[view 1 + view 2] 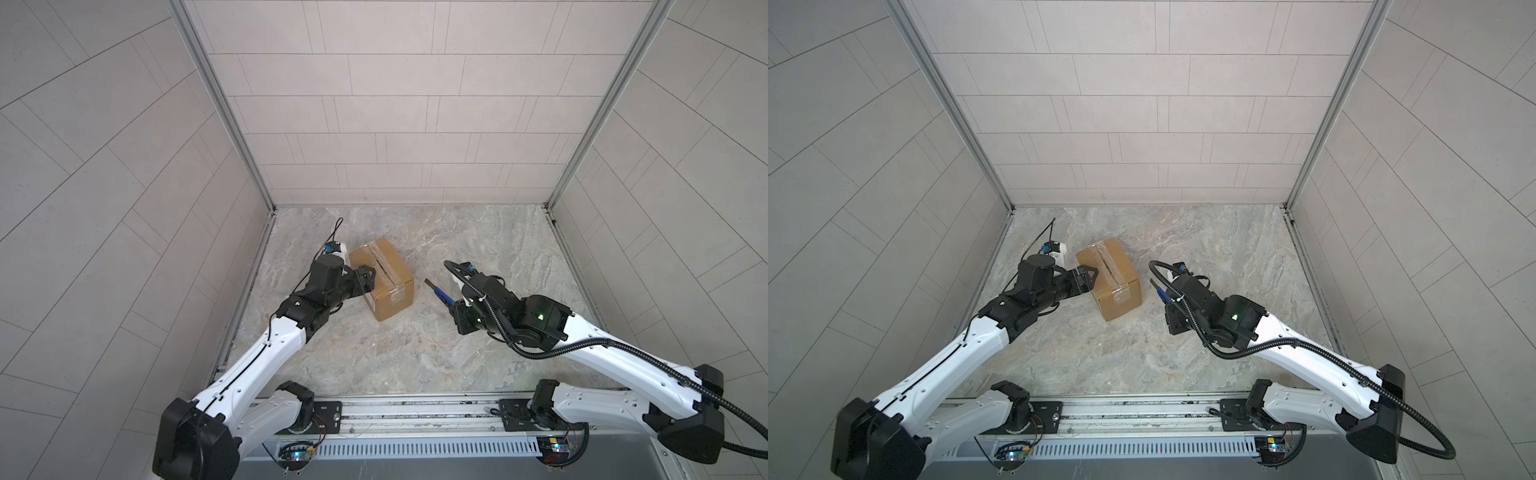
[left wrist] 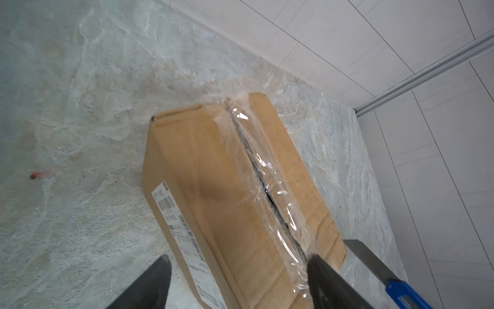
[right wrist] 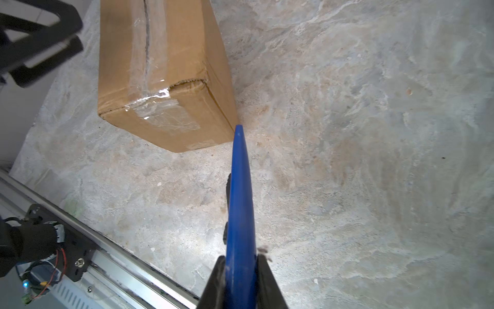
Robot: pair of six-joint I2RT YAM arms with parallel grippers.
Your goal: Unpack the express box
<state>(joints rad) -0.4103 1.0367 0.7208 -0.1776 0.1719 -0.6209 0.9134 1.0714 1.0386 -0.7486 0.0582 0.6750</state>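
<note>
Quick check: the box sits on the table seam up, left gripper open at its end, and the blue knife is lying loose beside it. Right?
No. The blue knife is not loose: the right gripper is shut on its handle, as the right wrist view shows. The rest holds: the express box sits seam up, with the left gripper open at its end.

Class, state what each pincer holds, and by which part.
The right pincer grips the blue utility knife by its handle; the left pincer is open, holding nothing.
</note>
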